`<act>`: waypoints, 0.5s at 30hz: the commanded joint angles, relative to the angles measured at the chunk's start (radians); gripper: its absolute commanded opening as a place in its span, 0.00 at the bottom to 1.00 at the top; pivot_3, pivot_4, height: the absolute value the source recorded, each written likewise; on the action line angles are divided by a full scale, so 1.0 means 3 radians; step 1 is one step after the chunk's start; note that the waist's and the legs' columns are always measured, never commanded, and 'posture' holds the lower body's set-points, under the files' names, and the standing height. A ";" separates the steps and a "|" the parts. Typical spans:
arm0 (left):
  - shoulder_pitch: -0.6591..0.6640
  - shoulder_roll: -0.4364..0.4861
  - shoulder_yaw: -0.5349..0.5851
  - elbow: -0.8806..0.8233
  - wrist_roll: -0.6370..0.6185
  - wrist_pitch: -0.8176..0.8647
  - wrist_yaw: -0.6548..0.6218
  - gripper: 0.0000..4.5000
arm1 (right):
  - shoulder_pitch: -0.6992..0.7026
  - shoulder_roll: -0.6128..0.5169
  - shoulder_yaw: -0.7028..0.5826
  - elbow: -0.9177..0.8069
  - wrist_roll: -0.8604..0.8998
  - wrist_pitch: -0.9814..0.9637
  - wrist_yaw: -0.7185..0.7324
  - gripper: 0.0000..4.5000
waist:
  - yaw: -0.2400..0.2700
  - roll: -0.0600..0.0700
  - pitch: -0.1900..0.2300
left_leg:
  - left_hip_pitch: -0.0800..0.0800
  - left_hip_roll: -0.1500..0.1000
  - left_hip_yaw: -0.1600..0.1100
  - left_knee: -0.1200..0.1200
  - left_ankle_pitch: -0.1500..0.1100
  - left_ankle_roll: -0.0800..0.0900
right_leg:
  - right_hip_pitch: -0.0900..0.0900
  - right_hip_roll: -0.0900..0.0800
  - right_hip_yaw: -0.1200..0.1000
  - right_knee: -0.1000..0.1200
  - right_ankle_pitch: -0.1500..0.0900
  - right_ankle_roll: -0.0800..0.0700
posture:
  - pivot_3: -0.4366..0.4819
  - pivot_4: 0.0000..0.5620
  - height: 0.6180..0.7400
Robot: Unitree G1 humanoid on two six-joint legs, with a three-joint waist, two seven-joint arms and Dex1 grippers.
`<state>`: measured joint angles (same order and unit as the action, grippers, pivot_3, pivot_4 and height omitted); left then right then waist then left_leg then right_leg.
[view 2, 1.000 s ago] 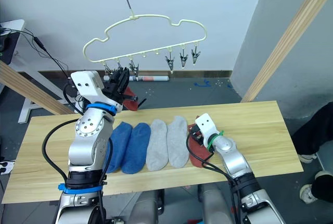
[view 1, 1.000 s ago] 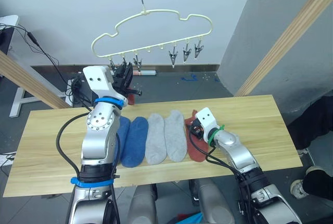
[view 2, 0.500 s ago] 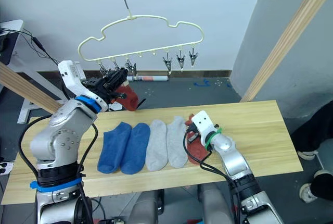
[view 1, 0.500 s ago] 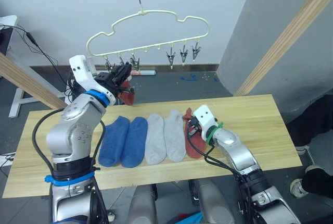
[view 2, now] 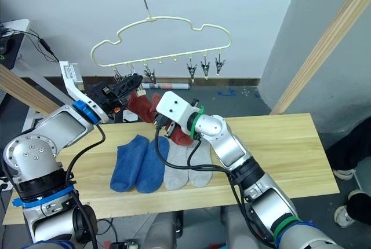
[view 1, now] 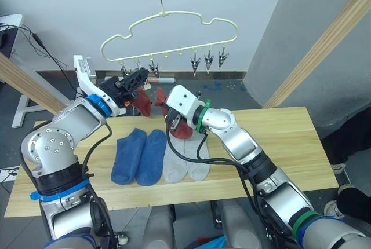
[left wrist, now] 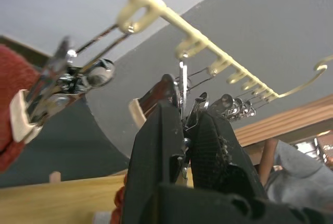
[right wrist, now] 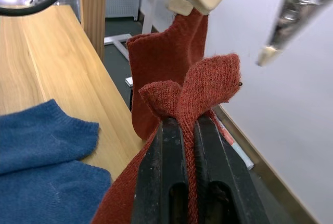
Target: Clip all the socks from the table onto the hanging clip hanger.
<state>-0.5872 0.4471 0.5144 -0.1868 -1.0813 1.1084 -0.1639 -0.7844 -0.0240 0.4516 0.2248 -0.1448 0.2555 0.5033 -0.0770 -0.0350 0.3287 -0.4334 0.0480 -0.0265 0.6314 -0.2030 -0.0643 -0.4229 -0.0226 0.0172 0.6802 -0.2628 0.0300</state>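
One rust red sock (right wrist: pixel 161 73) hangs from a clip on the clip hanger's (view 1: pixel 174 20) left side; the right gripper (right wrist: pixel 188 130) pinches a second red sock (right wrist: pixel 205 86) raised beside it. The left gripper (left wrist: pixel 188 130) squeezes a metal clip (left wrist: pixel 183 91) — two blue socks (view 1: pixel 139 156) and two grey socks (view 1: pixel 185 165) lie on the table (view 1: pixel 278 139).

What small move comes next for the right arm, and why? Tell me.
Probably raise the right end effector and feed the cuff of its red sock into the clip that the left end effector pinches on the hanger. One red sock already hangs clipped beside it, and the held cuff sits just below the clip row.
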 commanded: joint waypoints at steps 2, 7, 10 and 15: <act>-0.0051 0.0097 0.0037 -0.0074 -0.0168 0.0006 0.0070 0.06 | -0.0111 0.0096 0.0068 -0.0045 -0.0077 -0.0175 0.0021 0.00 | -0.0007 0.0000 0.0000 | 0.0000 0.0002 -0.0001 0.0000 0.0000 0.0000 | 0.0000 0.0002 -0.0001 0.0001 0.0000 0.0000 | 0.34 0.58 0.95; -0.0031 0.0103 -0.0013 -0.0091 -0.0185 -0.0019 0.0086 0.06 | -0.0110 0.0124 0.0081 -0.0056 -0.0124 -0.0199 0.0045 0.00 | -0.0012 0.0000 0.0000 | 0.0000 0.0002 0.0000 0.0000 0.0000 -0.0001 | -0.0001 0.0002 0.0000 0.0001 0.0000 0.0000 | 0.34 0.58 0.95; -0.0013 0.0098 -0.0030 -0.0109 -0.0164 -0.0043 0.0089 0.06 | -0.0135 0.0117 0.0093 -0.0080 -0.0174 -0.0257 0.0047 0.00 | -0.0012 0.0000 0.0000 | 0.0000 0.0002 0.0000 0.0000 0.0000 -0.0001 | -0.0001 0.0001 0.0000 0.0001 0.0000 0.0000 | 0.34 0.57 0.95; 0.0029 0.0089 -0.0052 -0.0147 -0.0154 -0.0078 0.0083 0.06 | -0.0199 0.0158 0.0066 -0.0087 -0.0206 -0.0310 0.0033 0.00 | -0.0011 0.0000 0.0000 | 0.0000 0.0002 0.0000 0.0000 0.0001 -0.0001 | -0.0001 0.0001 0.0000 0.0001 0.0000 0.0000 | 0.34 0.57 0.95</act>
<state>-0.5856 0.4666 0.5027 -0.1897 -1.1041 1.1027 -0.1388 -0.8164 0.0039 0.4720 0.2361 -0.2063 0.1953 0.5188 -0.0804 -0.0350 0.3287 -0.4332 0.0485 -0.0264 0.6314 -0.2029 -0.0647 -0.4231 -0.0222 0.0172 0.6805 -0.2627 0.0298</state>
